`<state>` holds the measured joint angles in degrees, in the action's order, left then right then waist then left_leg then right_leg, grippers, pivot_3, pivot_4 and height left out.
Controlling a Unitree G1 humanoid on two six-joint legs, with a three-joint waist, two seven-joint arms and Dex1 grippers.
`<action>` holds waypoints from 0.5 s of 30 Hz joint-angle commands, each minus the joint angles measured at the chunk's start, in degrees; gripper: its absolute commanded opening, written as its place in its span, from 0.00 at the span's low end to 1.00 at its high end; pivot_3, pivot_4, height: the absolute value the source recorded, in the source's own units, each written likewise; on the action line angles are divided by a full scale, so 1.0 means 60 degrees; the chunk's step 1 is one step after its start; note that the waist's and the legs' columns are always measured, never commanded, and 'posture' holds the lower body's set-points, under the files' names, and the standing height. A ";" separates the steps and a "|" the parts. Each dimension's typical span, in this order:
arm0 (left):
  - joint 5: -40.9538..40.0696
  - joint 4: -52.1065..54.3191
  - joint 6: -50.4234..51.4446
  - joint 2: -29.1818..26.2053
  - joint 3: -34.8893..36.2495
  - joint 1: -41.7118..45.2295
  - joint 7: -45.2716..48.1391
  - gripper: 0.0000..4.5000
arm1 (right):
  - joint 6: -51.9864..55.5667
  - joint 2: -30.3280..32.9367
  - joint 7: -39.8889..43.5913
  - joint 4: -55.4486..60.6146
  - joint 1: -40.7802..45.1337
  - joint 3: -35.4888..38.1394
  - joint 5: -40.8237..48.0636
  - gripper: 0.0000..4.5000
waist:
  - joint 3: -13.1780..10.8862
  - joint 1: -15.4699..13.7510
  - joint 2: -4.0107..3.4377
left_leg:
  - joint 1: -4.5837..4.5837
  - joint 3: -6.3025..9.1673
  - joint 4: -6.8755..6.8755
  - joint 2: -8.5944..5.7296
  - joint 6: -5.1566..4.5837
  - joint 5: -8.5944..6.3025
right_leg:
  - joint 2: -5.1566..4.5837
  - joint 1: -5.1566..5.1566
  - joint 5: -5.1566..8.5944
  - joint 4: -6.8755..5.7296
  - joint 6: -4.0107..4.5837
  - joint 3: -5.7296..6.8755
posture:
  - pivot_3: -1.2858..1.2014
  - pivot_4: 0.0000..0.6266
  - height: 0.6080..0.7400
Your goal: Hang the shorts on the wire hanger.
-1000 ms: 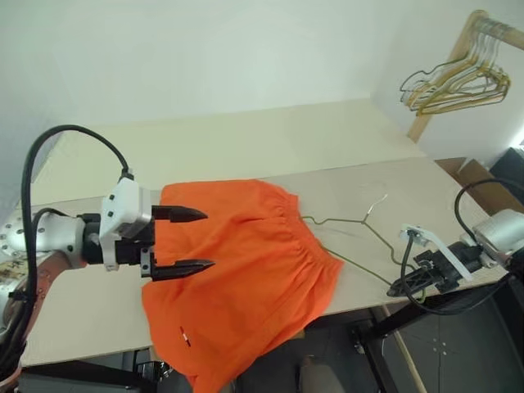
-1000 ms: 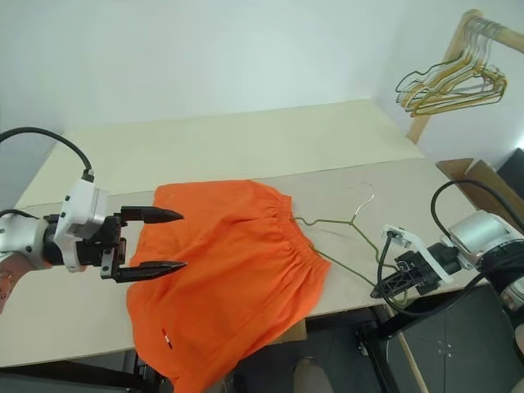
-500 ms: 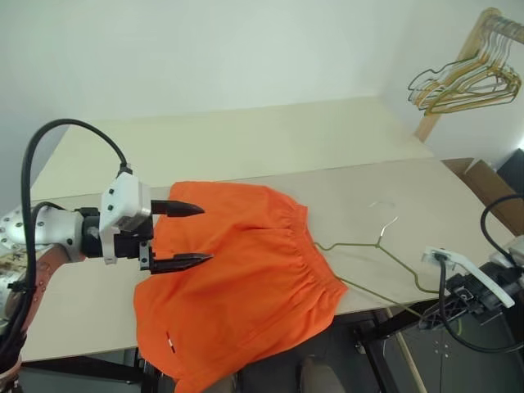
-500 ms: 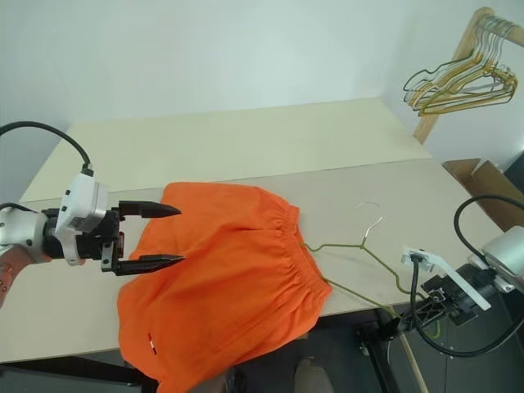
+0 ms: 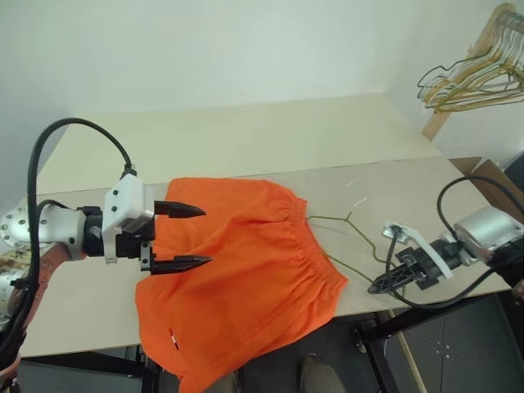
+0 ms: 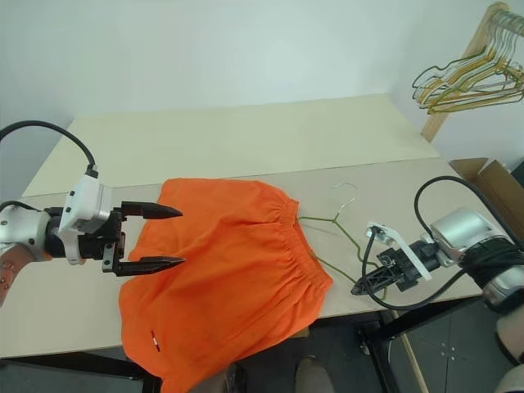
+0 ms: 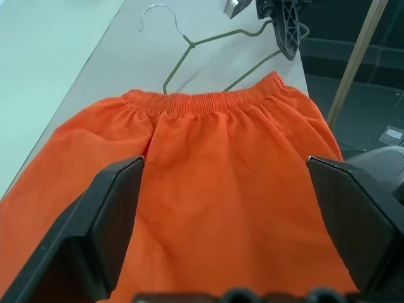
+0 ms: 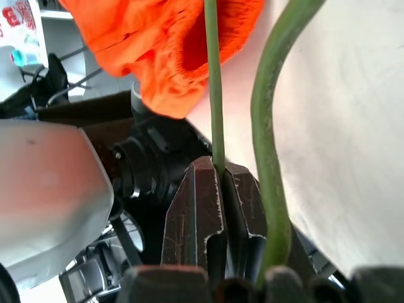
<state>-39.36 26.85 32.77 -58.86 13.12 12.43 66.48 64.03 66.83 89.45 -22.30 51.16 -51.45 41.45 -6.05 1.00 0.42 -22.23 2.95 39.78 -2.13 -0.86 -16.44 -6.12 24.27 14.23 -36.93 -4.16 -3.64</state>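
Orange cloth, the shorts [image 5: 246, 274], is spread flat on the pale counter [image 5: 246, 143], its lower leg end draped over the near edge. Gathered waistband is turned toward the robot's right; a small white tag is seen near the hanging hem.

Left claw [image 5: 187, 236] is held above the left part of the shorts, fingers spread wide, nothing between them. In the left wrist view both black fingers [image 7: 107, 221] are seen far apart with the orange cloth lying below and beyond them; no contact with the cloth can be confirmed.

Thin wire hanger [image 5: 348, 233] lies on the counter just right of the waistband, hook pointing away toward the far side, one shoulder end tucked at or under the waistband edge. Right claw [image 5: 385, 282] is at the near right edge of the counter, fingers pinched together on the hanger's lower wire. In the right wrist view the wire [image 8: 213, 82] is seen clamped between the two dark fingers [image 8: 197, 214], with orange cloth beyond.

Bunched gold and dark hangers [image 5: 475, 78] are noted on a wooden rack at far right, well apart from the counter
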 commanded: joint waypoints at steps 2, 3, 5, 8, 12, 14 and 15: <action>-0.0020 0.0248 -0.0117 -0.0101 0.0256 0.0024 -0.0044 0.99 | -0.0317 -0.0297 0.0509 -0.0097 0.0731 -0.0289 0.0408 0.00 | 0.0001 0.0016 0.0000 | 0.0000 -0.0003 -0.0002 0.0000 0.0002 0.0001 | 0.0002 0.0001 -0.0001 0.0001 0.0001 0.0000 | 0.52 0.13 1.00; -0.0025 0.0267 -0.0118 -0.0092 0.0245 0.0035 -0.0058 0.99 | -0.0350 -0.0595 0.0509 -0.0421 0.0843 -0.0329 0.0251 0.00 | 0.0001 0.0038 0.0001 | 0.0007 -0.0009 -0.0004 0.0001 0.0002 0.0001 | 0.0004 -0.0002 -0.0002 0.0001 0.0004 0.0000 | 0.53 0.12 1.00; -0.0016 0.0266 -0.0129 -0.0090 0.0238 0.0049 -0.0066 0.99 | -0.0304 -0.1148 0.0509 -0.1094 0.1019 -0.0331 -0.0052 0.00 | 0.0002 0.0059 0.0003 | 0.0017 -0.0014 -0.0004 -0.0001 0.0003 0.0002 | 0.0018 -0.0011 -0.0008 0.0000 0.0013 0.0000 | 0.53 0.12 1.00; -0.0004 0.0316 -0.0145 -0.0102 0.0306 -0.0031 -0.0072 0.99 | -0.0070 -0.1960 0.0509 -0.2110 0.1173 -0.0133 -0.0407 0.00 | 0.0002 0.0002 0.0003 | 0.0012 -0.0013 -0.0003 -0.0003 0.0006 0.0004 | 0.0020 -0.0008 -0.0008 -0.0005 0.0013 -0.0001 | 0.53 0.12 1.00; -0.0052 0.0522 -0.0089 -0.0094 0.0468 -0.0240 -0.0162 0.99 | 0.0105 -0.2279 0.0509 -0.2407 0.1106 -0.0062 -0.0388 0.00 | 0.0002 -0.0058 0.0002 | -0.0004 -0.0008 -0.0002 -0.0008 0.0019 0.0012 | 0.0017 0.0006 -0.0008 -0.0005 0.0013 -0.0001 | 0.54 0.11 1.00; -0.0071 0.0609 -0.0067 -0.0096 0.0538 -0.0344 -0.0211 0.99 | 0.0246 -0.2567 0.0509 -0.2854 0.1141 0.0221 -0.0453 0.00 | 0.0003 -0.0077 0.0003 | -0.0005 -0.0003 -0.0003 -0.0008 0.0027 0.0016 | 0.0017 0.0005 -0.0008 -0.0002 0.0013 0.0002 | 0.54 0.10 1.00; -0.0070 0.0633 -0.0077 -0.0110 0.0558 -0.0387 -0.0209 0.99 | 0.0300 -0.2813 0.0509 -0.3303 0.1212 0.0499 -0.0549 0.00 | 0.0007 -0.0073 0.0010 | -0.0004 -0.0003 -0.0003 -0.0008 0.0029 0.0017 | 0.0017 0.0003 -0.0008 -0.0001 0.0013 0.0003 | 0.54 0.10 1.00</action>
<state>-39.38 28.83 32.76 -58.86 14.37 10.01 65.65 64.68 50.60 89.50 -39.75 57.04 -51.76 38.28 -6.01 0.57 0.48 -22.23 2.93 39.77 -2.18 -0.67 -16.33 -6.00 24.26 14.18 -36.94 -4.07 -3.62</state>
